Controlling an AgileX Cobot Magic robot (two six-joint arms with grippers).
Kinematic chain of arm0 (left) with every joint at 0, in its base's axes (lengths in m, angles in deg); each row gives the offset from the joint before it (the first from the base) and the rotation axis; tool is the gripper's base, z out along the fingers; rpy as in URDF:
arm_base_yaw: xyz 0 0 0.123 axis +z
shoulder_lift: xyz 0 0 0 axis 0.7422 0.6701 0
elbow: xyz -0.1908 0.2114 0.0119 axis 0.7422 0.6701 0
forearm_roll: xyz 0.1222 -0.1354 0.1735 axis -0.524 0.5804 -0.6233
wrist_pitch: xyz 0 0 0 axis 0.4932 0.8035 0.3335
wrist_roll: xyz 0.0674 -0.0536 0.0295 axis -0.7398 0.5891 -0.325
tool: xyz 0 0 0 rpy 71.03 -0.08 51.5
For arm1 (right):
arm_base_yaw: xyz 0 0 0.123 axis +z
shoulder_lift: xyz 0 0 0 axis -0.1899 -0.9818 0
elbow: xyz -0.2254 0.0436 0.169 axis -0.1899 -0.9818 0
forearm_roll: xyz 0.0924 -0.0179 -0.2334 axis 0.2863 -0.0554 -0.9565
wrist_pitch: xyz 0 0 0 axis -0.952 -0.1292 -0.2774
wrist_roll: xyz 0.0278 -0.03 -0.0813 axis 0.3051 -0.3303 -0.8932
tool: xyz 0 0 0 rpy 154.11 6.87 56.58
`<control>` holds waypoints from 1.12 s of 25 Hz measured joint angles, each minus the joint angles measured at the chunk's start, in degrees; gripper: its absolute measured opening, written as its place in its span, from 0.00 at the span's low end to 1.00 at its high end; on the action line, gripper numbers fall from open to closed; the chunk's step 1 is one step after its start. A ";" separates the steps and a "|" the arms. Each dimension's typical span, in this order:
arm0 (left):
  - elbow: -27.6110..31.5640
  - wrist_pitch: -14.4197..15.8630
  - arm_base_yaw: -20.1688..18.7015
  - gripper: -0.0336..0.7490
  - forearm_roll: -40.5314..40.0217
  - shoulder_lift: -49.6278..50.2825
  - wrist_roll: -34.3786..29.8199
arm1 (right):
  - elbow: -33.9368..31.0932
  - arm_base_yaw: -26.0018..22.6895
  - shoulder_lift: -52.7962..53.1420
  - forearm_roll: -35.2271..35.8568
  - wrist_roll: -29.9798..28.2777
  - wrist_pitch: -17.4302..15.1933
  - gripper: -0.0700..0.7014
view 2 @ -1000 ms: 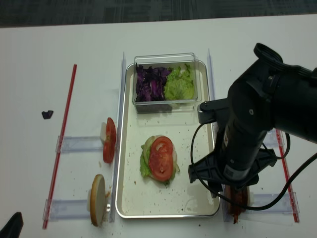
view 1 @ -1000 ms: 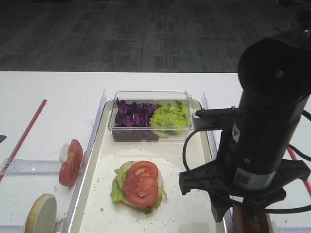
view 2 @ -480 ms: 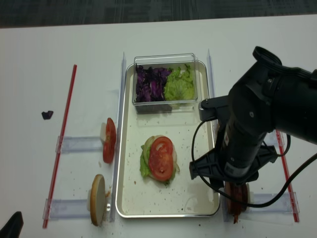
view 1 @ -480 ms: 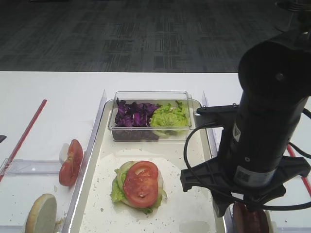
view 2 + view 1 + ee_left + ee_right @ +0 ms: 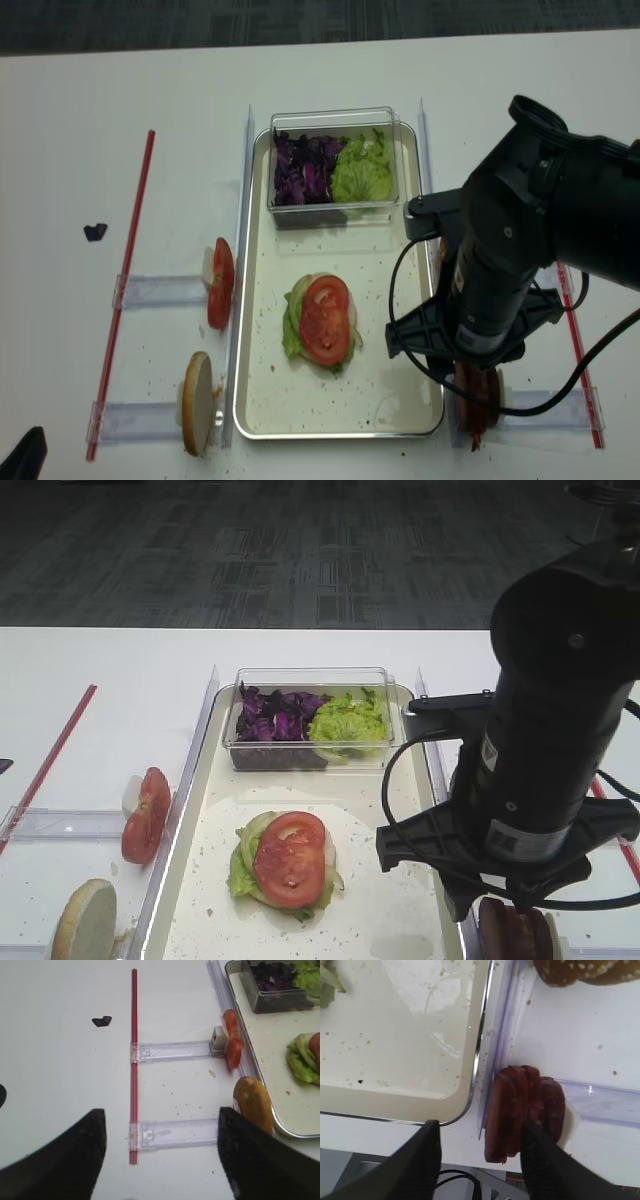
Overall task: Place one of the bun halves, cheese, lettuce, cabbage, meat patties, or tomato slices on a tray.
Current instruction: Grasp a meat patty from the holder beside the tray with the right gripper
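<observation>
Meat patties (image 5: pixel 525 1110) stand on edge (stacked sideways).

red rod (image 5: pixel 133 1060), clear plastic box (image 5: pixel 310 718)

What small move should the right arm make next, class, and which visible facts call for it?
Probably lower the right gripper a little and close on the meat patties. In the wrist view the jaws stand open, one finger over the patties, the other left of them, nothing held. The patties stand on edge outside the tray, beyond its silver rim.
</observation>
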 joint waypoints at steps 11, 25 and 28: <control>0.00 0.00 0.00 0.60 0.00 0.00 0.00 | 0.00 0.00 -1.42 -0.22 0.12 0.26 0.60; 0.00 0.00 0.00 0.60 0.00 0.00 0.00 | 0.00 0.00 -4.48 0.47 -0.80 0.53 0.56; 0.00 0.00 0.00 0.60 0.00 0.00 0.00 | 0.00 0.00 -4.58 0.55 -0.85 0.72 0.56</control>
